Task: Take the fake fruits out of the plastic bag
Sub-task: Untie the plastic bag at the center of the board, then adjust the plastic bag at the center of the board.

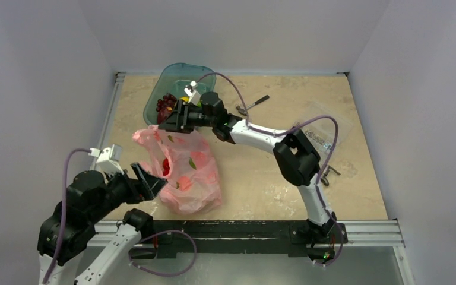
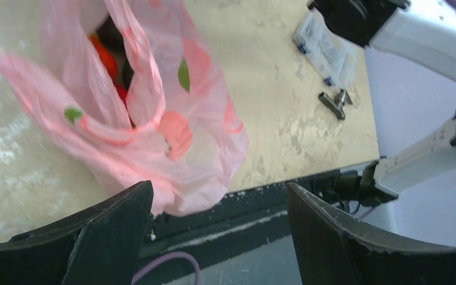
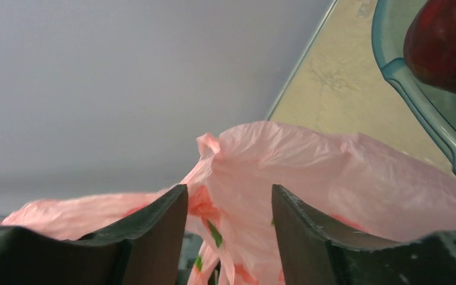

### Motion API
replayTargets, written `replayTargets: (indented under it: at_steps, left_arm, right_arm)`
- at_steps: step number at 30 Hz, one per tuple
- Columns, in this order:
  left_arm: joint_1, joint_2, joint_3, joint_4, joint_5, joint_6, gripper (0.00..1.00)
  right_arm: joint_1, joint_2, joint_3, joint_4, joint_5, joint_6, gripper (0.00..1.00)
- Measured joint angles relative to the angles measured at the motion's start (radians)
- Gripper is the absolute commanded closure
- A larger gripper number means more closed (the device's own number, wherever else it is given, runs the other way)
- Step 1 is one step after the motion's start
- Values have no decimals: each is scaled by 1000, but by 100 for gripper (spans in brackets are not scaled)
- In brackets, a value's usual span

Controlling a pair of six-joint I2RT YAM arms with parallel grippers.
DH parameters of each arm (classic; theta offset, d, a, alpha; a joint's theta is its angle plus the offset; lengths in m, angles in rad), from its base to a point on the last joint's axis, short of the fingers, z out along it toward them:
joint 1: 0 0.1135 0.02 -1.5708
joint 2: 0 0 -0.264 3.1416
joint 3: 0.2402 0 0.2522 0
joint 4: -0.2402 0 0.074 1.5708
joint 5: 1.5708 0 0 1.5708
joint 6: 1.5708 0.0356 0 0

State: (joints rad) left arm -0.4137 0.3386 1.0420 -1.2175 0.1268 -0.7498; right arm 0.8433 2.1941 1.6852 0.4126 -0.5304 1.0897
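The pink plastic bag (image 1: 184,172) lies on the table in front of the left arm, its mouth toward my left gripper. A red fruit (image 1: 166,166) shows inside it; it also shows in the left wrist view (image 2: 104,59) through the bag's mouth (image 2: 154,119). My left gripper (image 1: 154,181) is open and empty at the bag's near left side (image 2: 219,202). My right gripper (image 1: 167,122) is open at the bag's far rim, and bag film (image 3: 332,172) lies loosely between its fingers (image 3: 228,202).
The teal tray (image 1: 154,98) stands at the back and holds dark red grapes (image 1: 166,105) and other fruit; its rim (image 3: 415,101) is just behind my right gripper. A black tool (image 1: 255,102), a clear packet (image 1: 323,133) and a metal clip (image 1: 331,172) lie to the right.
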Motion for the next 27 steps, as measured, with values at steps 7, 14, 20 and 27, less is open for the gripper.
replayTargets:
  at_steps: [7, 14, 20, 27]
  left_arm:
    - [0, 222, 179, 68, -208, 227, 9]
    - [0, 461, 189, 153, -502, 428, 6]
    - [68, 534, 133, 297, -631, 519, 36]
    - [189, 559, 74, 447, -512, 554, 66]
  right_arm:
    - [6, -342, -147, -252, 112, -324, 20]
    - [156, -637, -428, -254, 325, -577, 3]
    - [435, -645, -628, -185, 564, -760, 1]
    - [642, -596, -620, -115, 891, -956, 1]
